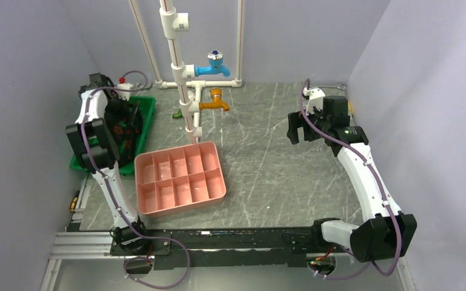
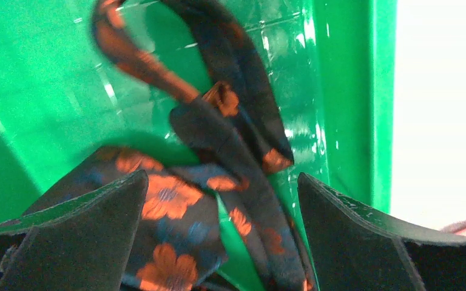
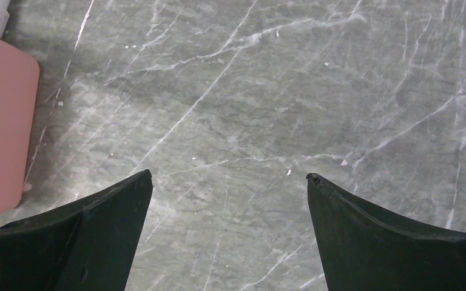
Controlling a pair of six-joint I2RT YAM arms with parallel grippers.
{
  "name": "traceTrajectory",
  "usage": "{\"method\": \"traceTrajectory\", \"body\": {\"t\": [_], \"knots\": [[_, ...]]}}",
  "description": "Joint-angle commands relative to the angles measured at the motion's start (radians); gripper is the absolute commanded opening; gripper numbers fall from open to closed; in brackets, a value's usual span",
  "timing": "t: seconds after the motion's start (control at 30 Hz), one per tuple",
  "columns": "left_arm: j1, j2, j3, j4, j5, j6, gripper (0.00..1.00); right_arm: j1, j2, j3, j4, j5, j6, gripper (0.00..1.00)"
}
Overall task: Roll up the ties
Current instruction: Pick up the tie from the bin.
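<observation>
A black tie with orange-red flowers (image 2: pixel 218 133) lies tangled in the green bin (image 2: pixel 36 91). In the top view the bin (image 1: pixel 150 108) is at the far left and the tie (image 1: pixel 123 129) shows as a dark heap under my left arm. My left gripper (image 2: pixel 221 182) is open, low inside the bin, its fingers on either side of tie folds without closing on them. My right gripper (image 3: pixel 227 179) is open and empty above bare marble; in the top view it (image 1: pixel 295 128) hangs at the right, far from the bin.
A pink tray with several compartments (image 1: pixel 180 177) stands left of centre; its corner (image 3: pixel 0 127) shows in the right wrist view. White pipes with a blue tap (image 1: pixel 213 65) and an orange tap (image 1: pixel 215 100) stand at the back. Grey walls enclose the table.
</observation>
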Motion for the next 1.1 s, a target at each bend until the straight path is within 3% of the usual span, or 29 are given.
{"method": "traceTrajectory", "body": {"t": [0.0,0.1,0.2,0.23,0.27,0.3,0.33,0.37,0.4,0.6,0.83,0.93,1.07], "knots": [[-0.011,0.102,0.041,-0.009,-0.051,0.053,0.99,-0.006,0.016,0.025,-0.005,-0.015,-0.011,1.00],[-0.021,0.144,0.045,-0.028,-0.059,0.096,0.98,-0.006,0.034,0.035,-0.007,-0.023,-0.013,0.99],[-0.018,0.157,0.042,-0.025,-0.054,0.102,0.87,-0.007,0.048,0.046,-0.006,-0.020,-0.014,0.99],[-0.015,0.154,0.036,-0.018,-0.053,0.100,0.79,-0.009,0.052,0.050,-0.004,-0.019,-0.015,0.99],[-0.014,0.146,0.026,-0.009,-0.060,0.101,0.65,-0.008,0.054,0.053,-0.003,-0.017,-0.016,0.99],[-0.012,0.136,0.014,-0.007,-0.062,0.108,0.44,-0.008,0.059,0.058,-0.003,-0.017,-0.016,0.99],[-0.012,0.126,0.006,-0.012,-0.061,0.114,0.33,-0.008,0.062,0.063,-0.006,-0.019,-0.019,0.98],[-0.009,0.109,0.003,-0.024,-0.047,0.115,0.05,-0.008,0.066,0.070,-0.008,-0.022,-0.026,0.98],[-0.004,0.087,0.002,-0.042,-0.021,0.113,0.00,-0.009,0.069,0.075,-0.010,-0.022,-0.028,0.98],[0.036,-0.244,-0.176,-0.028,0.154,0.116,0.00,-0.014,0.051,0.080,-0.025,-0.051,-0.025,0.96],[0.021,-0.657,-0.334,-0.204,0.333,0.218,0.00,-0.017,-0.038,0.011,-0.006,-0.111,0.000,0.96],[-0.033,-0.818,-0.407,-0.287,0.338,0.270,0.00,-0.020,-0.076,-0.012,0.000,-0.128,0.047,0.96],[-0.194,-0.984,-0.479,-0.380,0.325,0.322,0.00,-0.023,-0.097,-0.008,-0.016,-0.179,0.118,0.96]]}}
